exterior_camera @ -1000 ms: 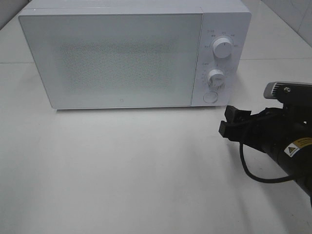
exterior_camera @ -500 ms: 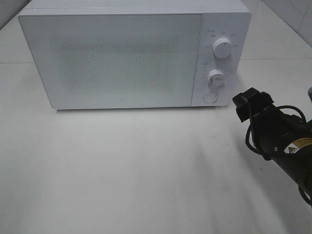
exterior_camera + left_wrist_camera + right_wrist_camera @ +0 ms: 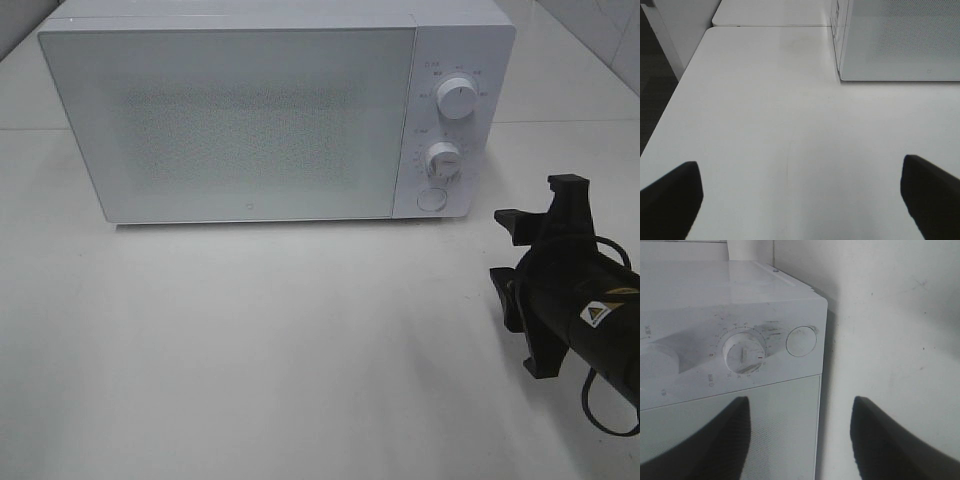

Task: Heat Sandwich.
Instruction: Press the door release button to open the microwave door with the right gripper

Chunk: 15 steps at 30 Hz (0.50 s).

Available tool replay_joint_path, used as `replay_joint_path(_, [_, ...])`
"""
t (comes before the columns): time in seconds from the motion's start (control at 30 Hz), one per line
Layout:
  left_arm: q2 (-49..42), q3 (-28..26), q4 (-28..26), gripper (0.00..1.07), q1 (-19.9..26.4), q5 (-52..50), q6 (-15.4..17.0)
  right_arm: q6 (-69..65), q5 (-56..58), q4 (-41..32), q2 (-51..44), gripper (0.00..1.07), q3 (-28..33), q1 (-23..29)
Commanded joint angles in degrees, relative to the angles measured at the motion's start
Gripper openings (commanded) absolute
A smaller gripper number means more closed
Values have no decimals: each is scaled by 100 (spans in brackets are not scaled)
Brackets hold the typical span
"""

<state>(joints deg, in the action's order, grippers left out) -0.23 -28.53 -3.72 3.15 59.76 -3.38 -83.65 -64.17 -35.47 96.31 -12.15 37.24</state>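
The sandwich is out of view. The white microwave [image 3: 240, 120] stands at the back of the table with its door shut. My right gripper [image 3: 508, 255] hovers to the right of its front corner, rolled onto its side, open and holding nothing. In the right wrist view, the right gripper [image 3: 800, 440] faces the control panel, where the round button [image 3: 801, 341] and the lower knob [image 3: 743, 352] show. My left gripper [image 3: 800, 200] is open over bare table, with a microwave [image 3: 900, 40] corner ahead of it. The left arm does not show in the exterior high view.
The control panel carries an upper knob [image 3: 458, 100], a lower knob [image 3: 444, 160] and a round button [image 3: 432, 199]. White table [image 3: 250, 350] stretches in front of the microwave. The table's left edge [image 3: 670, 115] drops to dark floor.
My right gripper has rolled about a quarter turn and drawn back to the right, away from the microwave's front. The left gripper stays open and still.
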Motion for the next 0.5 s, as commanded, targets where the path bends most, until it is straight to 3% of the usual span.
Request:
replay_joint_path(0.03, [-143,11,-29,101,6,-52,6,-206,23,23,-17,42,6,17])
replay_joint_path(0.07, [-143,11,-29,101,6,-52,6,-206,23,23,-17,42,6,17])
replay_joint_path(0.1, [-143,11,-29,101,6,-52,6,-201,23,23,-17,29,6,17])
replay_joint_path(0.17, [-143,11,-29,101,6,-52,6,-201,23,23,-17,15,6,17])
replay_joint_path(0.2, [-143,11,-29,101,6,-52,6,-201,23,23,-17,15,6,17])
replay_joint_path(0.23, [-143,11,-29,101,6,-52,6,-201,23,23,-17,3,6,17])
replay_joint_path(0.5, [-143,11,-29,101,6,-52,6,-195,40,46,-17,0,6,17])
